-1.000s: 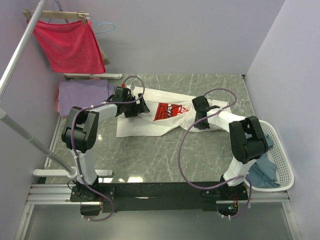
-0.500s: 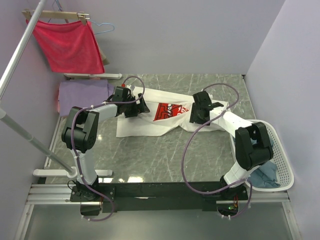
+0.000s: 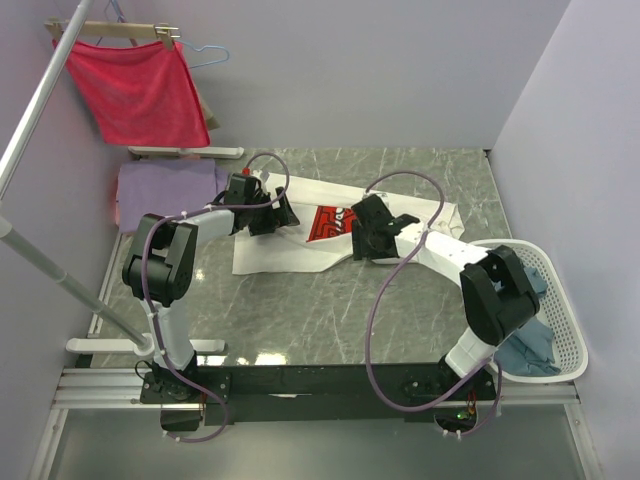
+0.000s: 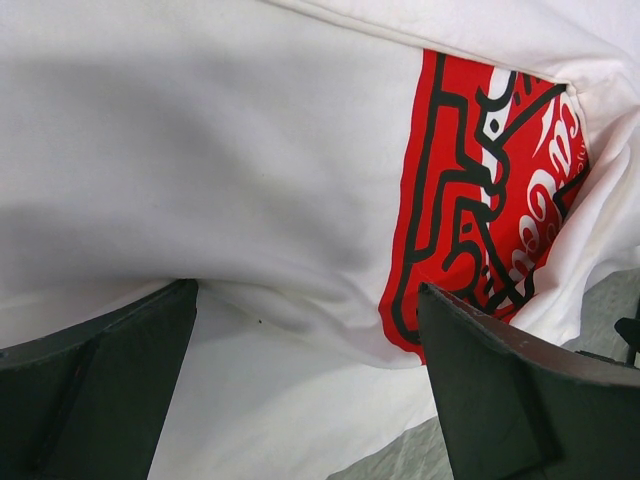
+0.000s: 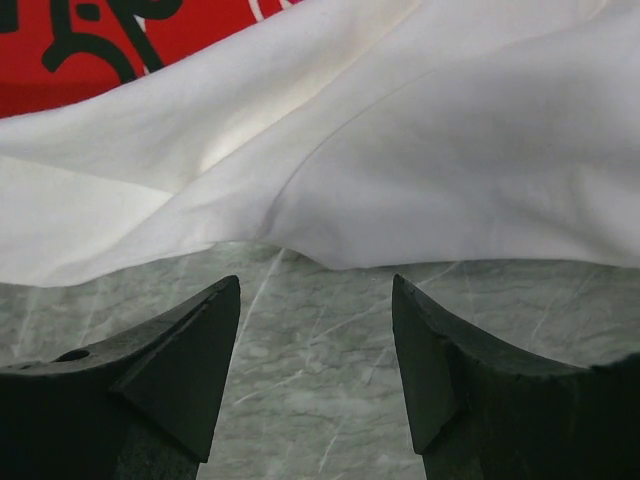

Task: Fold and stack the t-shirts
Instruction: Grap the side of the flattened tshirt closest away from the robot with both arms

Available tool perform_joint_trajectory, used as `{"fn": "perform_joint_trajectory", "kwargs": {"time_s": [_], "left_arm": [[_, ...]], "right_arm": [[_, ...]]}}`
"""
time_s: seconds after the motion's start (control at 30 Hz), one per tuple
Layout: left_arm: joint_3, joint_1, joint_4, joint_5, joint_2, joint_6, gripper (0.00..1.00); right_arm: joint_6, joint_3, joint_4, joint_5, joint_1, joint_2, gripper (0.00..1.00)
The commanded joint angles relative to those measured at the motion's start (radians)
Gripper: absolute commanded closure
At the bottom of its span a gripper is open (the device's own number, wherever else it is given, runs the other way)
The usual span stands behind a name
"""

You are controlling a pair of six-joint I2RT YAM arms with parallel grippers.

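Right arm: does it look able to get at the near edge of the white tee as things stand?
Probably yes. The right gripper is open, just short of the near edge of the white tee, which lies on the marble table; nothing shows between them.

The white t-shirt (image 3: 285, 255) is soft matt cloth, lightly creased; its red print (image 4: 470, 190) is flat and matt. The table (image 3: 330, 320) is grey, marble-patterned, smooth and glossy. The laundry basket (image 3: 572, 330) is white slotted plastic. The right gripper (image 5: 315, 290) fingers (image 5: 180, 370) are black and matt, probably plastic.
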Motion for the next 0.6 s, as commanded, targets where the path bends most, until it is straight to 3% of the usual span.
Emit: {"fn": "perform_joint_trajectory", "kwargs": {"time_s": [0.0,0.3,0.53,0.57], "left_arm": [[-0.045,-0.003,-0.084,-0.041,0.014,0.016,0.01],[-0.048,-0.003,-0.082,-0.045,0.015,0.019,0.01],[-0.048,-0.003,-0.087,-0.047,0.015,0.022,0.01],[-0.05,-0.003,-0.087,-0.047,0.014,0.023,0.01]], "right_arm": [[-0.031,-0.002,-0.008,0.138,0.025,0.029,0.31],[-0.053,0.004,0.005,0.169,0.072,0.11,0.32],[0.027,0.077,-0.084,0.334,0.075,0.221,0.35],[0.035,0.091,-0.092,0.347,0.075,0.23,0.39]]}}
